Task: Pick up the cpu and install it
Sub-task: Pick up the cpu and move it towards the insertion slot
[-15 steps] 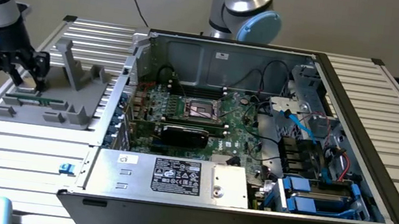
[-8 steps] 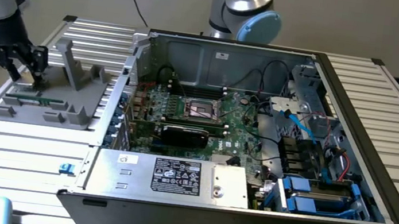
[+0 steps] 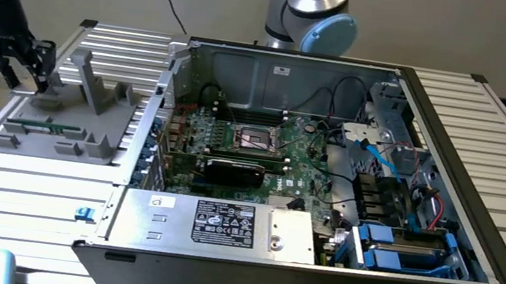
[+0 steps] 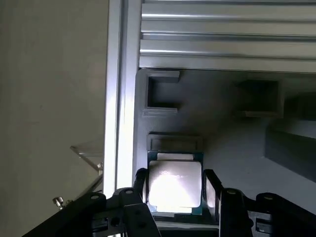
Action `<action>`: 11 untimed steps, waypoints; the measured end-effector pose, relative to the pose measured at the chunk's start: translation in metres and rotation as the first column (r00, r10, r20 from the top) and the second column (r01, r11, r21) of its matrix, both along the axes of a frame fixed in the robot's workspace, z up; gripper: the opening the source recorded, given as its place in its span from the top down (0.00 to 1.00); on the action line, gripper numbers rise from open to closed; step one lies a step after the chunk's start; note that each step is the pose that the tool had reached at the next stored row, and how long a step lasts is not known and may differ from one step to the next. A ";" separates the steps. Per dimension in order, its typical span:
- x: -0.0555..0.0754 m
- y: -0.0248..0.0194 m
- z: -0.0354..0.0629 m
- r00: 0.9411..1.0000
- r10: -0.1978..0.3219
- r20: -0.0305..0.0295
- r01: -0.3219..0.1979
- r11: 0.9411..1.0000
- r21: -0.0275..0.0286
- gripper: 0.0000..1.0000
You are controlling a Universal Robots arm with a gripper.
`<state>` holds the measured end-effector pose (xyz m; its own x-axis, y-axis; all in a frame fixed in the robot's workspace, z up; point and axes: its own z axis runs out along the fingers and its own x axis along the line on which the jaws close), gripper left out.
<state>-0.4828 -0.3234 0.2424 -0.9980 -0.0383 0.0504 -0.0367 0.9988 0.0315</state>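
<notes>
gripper [image 3: 29, 85] sits low over the grey plastic holder block [image 3: 59, 124] at the exterior view's left, well apart from the open computer case [image 3: 271, 78]. seen from the wrist, its two black fingers [image 4: 212, 186] stand tight against opposite edges of the cpu [image 4: 174, 185], one per side, so the jaws look clamped on the chip. cpu is held flat, shiny metal top up w/ a thin rim showing round it, lifted clear of its pocket in the holder, close to the block's edge by the table's metal rail [image 4: 121, 98]. other pockets of the block [image 4: 162, 94] sit just beyond it, nothing in them.

block rests on the slatted metal table [image 3: 22, 185], just beside the case's left wall. case lies on its side, lid off. inside: green motherboard [image 3: 313, 168] w/ the dark square socket [image 3: 255, 140] near its middle, black card [image 3: 234, 171] just nearer than the socket, silver box w/ a white label [image 3: 213, 223] along the near edge, blue drive parts [image 3: 385, 251] at near right, loose black cables [image 3: 339, 87] toward the far right. grey arm joint w/ a pale blue cap [image 3: 313, 18] shows behind the case's far wall.
</notes>
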 end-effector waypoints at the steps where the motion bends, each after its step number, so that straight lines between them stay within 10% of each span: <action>1: 0.000 0.0000 0.0045 1.000 0.000 0.000 0.000 1.000 0.000 0.45; 11: 0.005 -0.0003 0.0501 1.000 0.000 0.000 0.000 1.000 0.000 0.45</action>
<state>-0.4775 -0.3238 0.2925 -0.9980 -0.0382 0.0508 -0.0366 0.9988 0.0316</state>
